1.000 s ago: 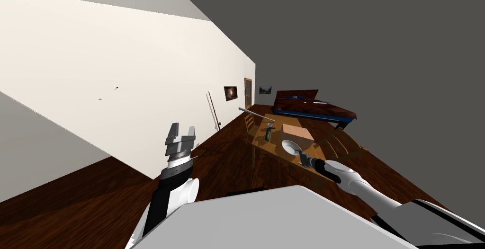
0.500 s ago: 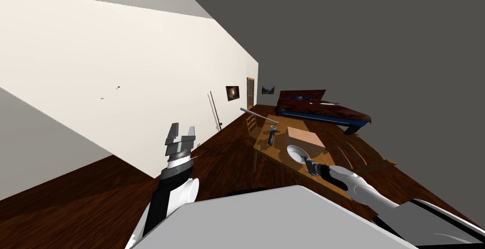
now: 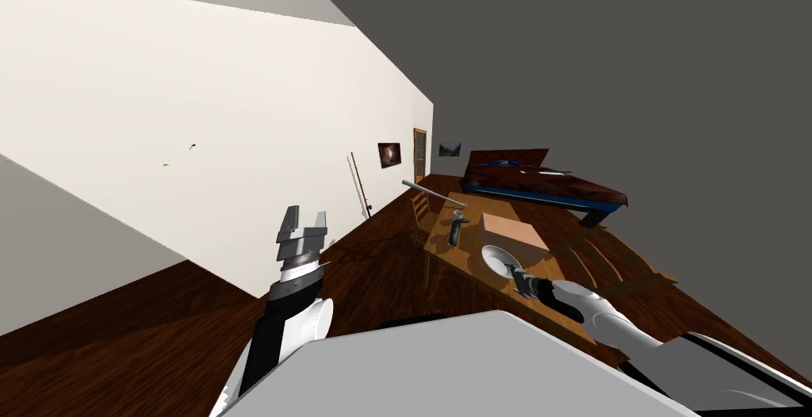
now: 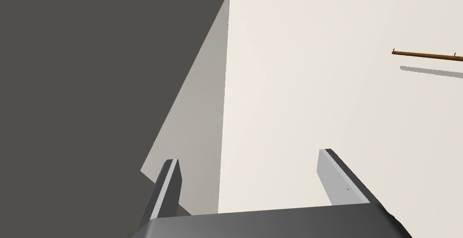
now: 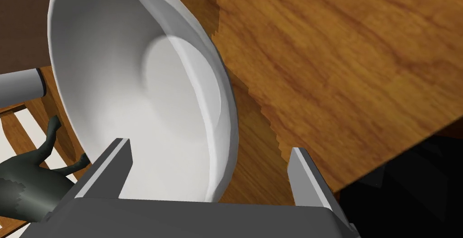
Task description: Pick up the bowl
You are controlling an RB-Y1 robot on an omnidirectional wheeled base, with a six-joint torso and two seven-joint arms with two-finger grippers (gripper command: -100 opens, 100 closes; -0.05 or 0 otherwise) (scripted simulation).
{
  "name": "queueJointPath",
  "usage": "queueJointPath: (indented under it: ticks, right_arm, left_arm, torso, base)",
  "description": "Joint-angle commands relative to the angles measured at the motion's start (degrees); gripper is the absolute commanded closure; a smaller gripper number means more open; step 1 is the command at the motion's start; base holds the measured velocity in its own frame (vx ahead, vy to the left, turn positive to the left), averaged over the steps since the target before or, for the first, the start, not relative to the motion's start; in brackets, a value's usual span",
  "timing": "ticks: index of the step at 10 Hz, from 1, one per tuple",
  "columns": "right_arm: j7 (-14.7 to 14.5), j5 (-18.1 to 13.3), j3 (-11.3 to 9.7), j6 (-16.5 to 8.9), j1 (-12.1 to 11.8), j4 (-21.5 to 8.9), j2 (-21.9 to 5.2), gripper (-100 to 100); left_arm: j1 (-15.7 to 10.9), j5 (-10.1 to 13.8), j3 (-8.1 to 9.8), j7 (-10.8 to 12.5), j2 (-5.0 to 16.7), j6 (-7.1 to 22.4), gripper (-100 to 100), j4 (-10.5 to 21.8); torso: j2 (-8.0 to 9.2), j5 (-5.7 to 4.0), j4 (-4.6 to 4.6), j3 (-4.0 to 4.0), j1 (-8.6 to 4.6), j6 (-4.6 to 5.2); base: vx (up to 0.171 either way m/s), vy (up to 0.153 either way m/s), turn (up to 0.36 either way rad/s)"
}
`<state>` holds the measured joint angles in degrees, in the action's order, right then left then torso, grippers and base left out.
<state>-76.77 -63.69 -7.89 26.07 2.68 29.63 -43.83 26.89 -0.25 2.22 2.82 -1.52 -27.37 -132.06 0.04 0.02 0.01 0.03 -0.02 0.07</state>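
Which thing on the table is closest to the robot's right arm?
The white bowl: its rim sits between the open fingers of the right end effector. The tan box and dark container stand farther back.

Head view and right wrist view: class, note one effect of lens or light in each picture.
Head view: the wide lens splays the walls toward the corners and tilts the whole room, so the table only looks slanted. Right wrist view: the bowl throws a jagged-edged shadow on the table beside it, between the open fingers of the right claw; a bright streak curves down inside the bowl.
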Motion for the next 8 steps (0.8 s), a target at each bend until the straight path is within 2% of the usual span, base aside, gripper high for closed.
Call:
queueJointPath:
  ticks: [1, 5, 7, 8]
  right_arm:
    - [0.8, 0.2, 0.0, -1.8, 0.5, -1.0, 1.0, -100]
    - [2.5, 0.5, -0.1, -5.3, 1.5, -3.1, 3.0, -100]
    - [1.4, 0.7, 0.3, -4.8, 1.8, -3.8, 3.1, -100]
    - [1.6, 0.7, 0.3, -5.0, 1.8, -3.8, 3.1, 100]
  left_arm:
    - [0.0, 0.0, 0.00, 0.0, 0.0, 0.0, 0, 0.0]
    - [0.0, 0.0, 0.00, 0.0, 0.0, 0.0, 0, 0.0]
    - [0.0, 0.0, 0.00, 0.0, 0.0, 0.0, 0, 0.0]
    - [0.0, 0.0, 0.00, 0.0, 0.0, 0.0, 0, 0.0]
  torso:
    - [0.00, 0.00, 0.00, 0.00, 0.00, 0.00]
    - [0.42, -0.07, 0.09, 0.24, -0.27, -0.02]
    - [0.25, -0.03, 0.06, 0.15, -0.14, 0.03]
    - [0.12, -0.02, 0.03, 0.08, -0.07, 0.02]
  base:
    - [-0.050, -0.053, 0.232]
    - [-0.101, -0.078, 0.236]
    - [-0.032, -0.021, 0.015]
    - [0.000, 0.000, 0.000]
